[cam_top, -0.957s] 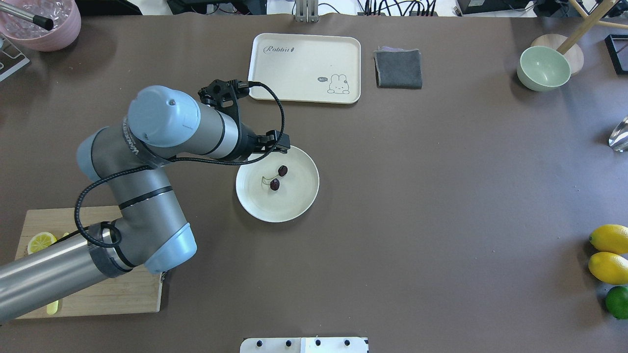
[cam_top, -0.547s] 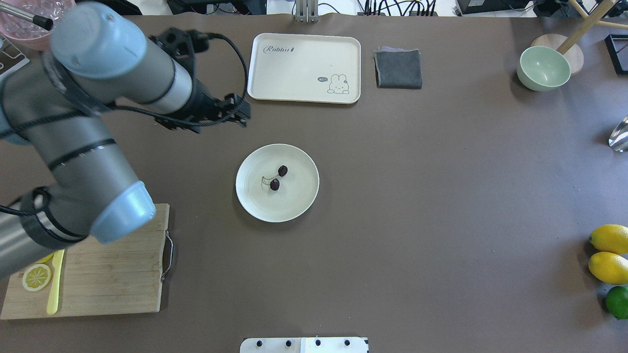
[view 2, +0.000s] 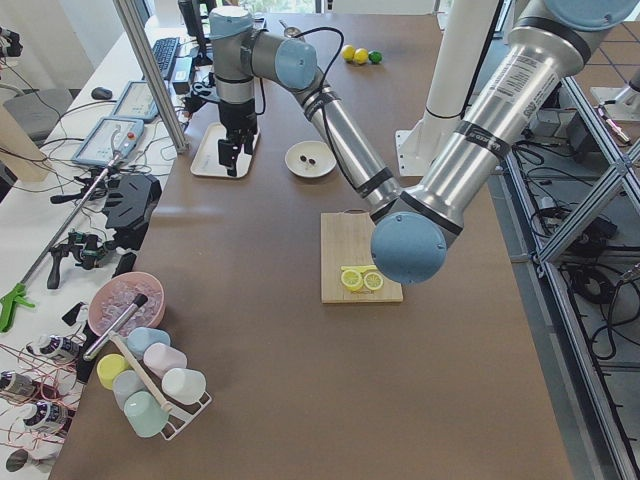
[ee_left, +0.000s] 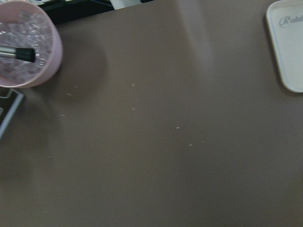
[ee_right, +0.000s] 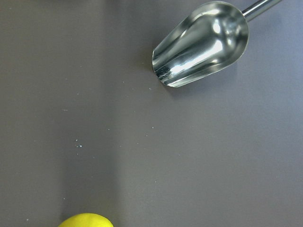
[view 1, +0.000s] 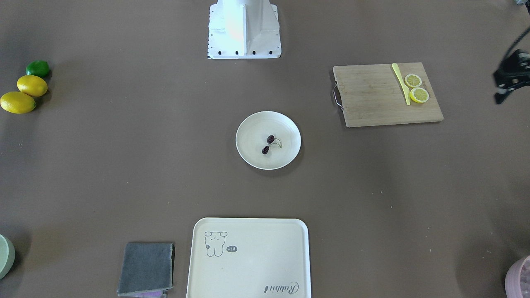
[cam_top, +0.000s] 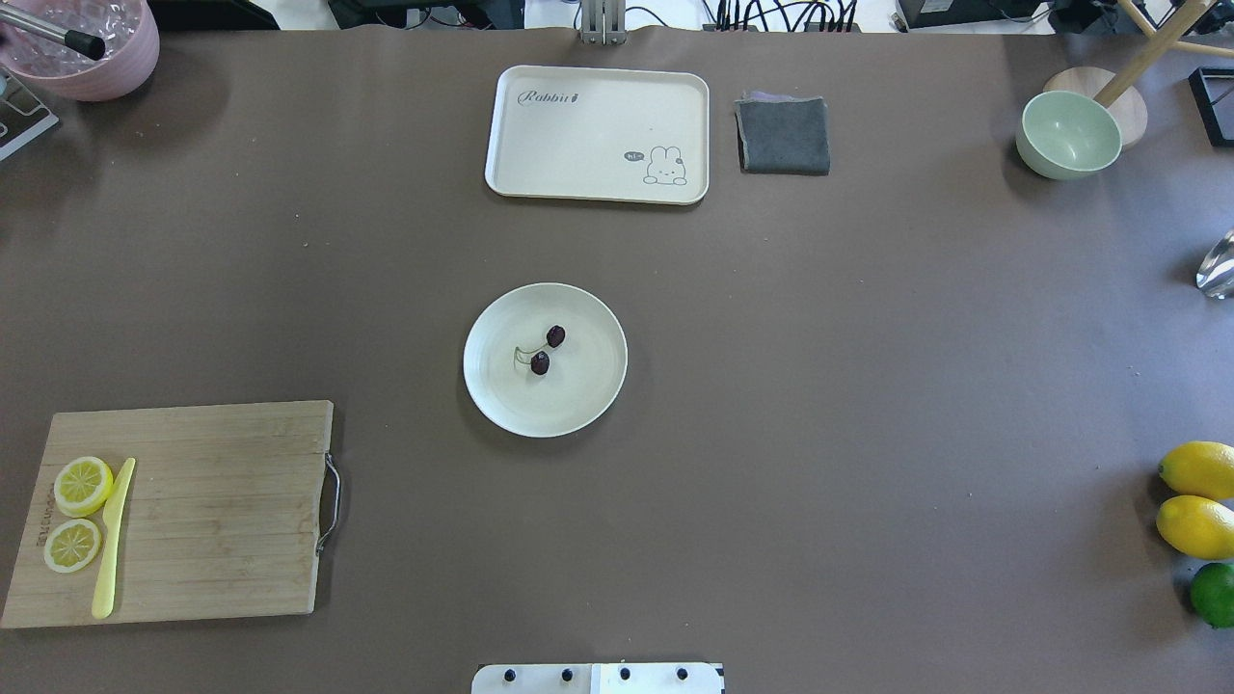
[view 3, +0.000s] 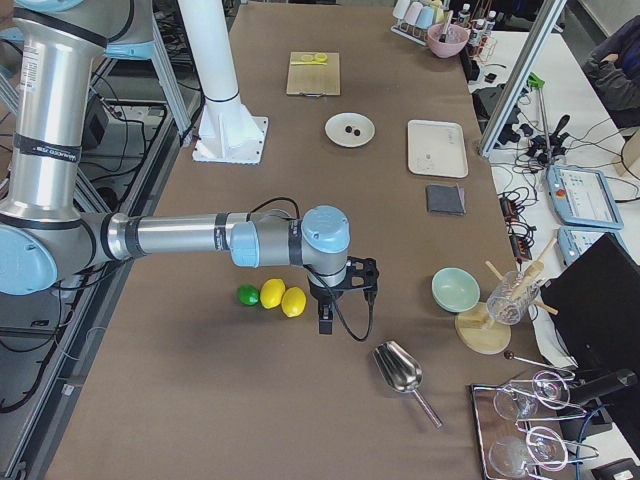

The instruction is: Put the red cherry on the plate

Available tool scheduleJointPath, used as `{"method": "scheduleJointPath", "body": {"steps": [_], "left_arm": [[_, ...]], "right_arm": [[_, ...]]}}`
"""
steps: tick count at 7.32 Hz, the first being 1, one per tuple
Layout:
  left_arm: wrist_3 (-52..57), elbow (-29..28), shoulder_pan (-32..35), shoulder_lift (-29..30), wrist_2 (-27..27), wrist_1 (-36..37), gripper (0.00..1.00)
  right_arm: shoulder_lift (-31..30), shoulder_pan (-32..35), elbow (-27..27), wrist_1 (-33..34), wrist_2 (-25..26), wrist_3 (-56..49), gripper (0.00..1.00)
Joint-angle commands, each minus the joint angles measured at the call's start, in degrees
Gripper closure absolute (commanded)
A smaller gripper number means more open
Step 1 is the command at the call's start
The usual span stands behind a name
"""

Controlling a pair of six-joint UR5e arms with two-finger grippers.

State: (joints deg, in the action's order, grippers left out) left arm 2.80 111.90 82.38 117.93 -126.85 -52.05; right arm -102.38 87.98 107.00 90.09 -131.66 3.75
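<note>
The red cherry (cam_top: pixel 547 349), two dark fruits on a thin green stem, lies on the round cream plate (cam_top: pixel 578 410) at the table's middle, near the plate's centre. The front-facing view shows the same cherry (view 1: pixel 268 145) on the plate (view 1: pixel 254 159) with nothing touching it. My left gripper (view 1: pixel 502 92) is far off at that view's right edge, past the cutting board; its fingers look apart and hold nothing. My right gripper (view 3: pixel 324 322) hangs by the lemons at the far end, and it is open.
A cream tray (cam_top: pixel 598 135) and a grey cloth (cam_top: pixel 783 135) lie beyond the plate. A cutting board (cam_top: pixel 212 511) with lemon slices and a yellow knife is at the near left. A green bowl (cam_top: pixel 1068 133), lemons (cam_top: pixel 1195 496), a metal scoop (ee_right: pixel 201 45) and a pink bowl (cam_top: pixel 92 53) line the edges.
The left arm has drawn back from the plate's far rim, swung left and left the overhead view. The cherry has stayed where it lay on the plate.
</note>
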Motion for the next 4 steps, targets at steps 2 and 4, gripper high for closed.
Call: {"method": "scheduleJointPath", "body": {"steps": [2, 4], "left_arm": [[13.98, -13.28, 9.43, -20.59, -2.69, -26.78, 0.02], [13.46, -20.06, 15.40, -22.48, -9.55, -33.91, 0.02]], "right_arm": [[0.07, 0.00, -0.39, 0.00, 0.00, 0.12, 0.00], [0.07, 0.00, -0.39, 0.00, 0.00, 0.12, 0.00]]}}
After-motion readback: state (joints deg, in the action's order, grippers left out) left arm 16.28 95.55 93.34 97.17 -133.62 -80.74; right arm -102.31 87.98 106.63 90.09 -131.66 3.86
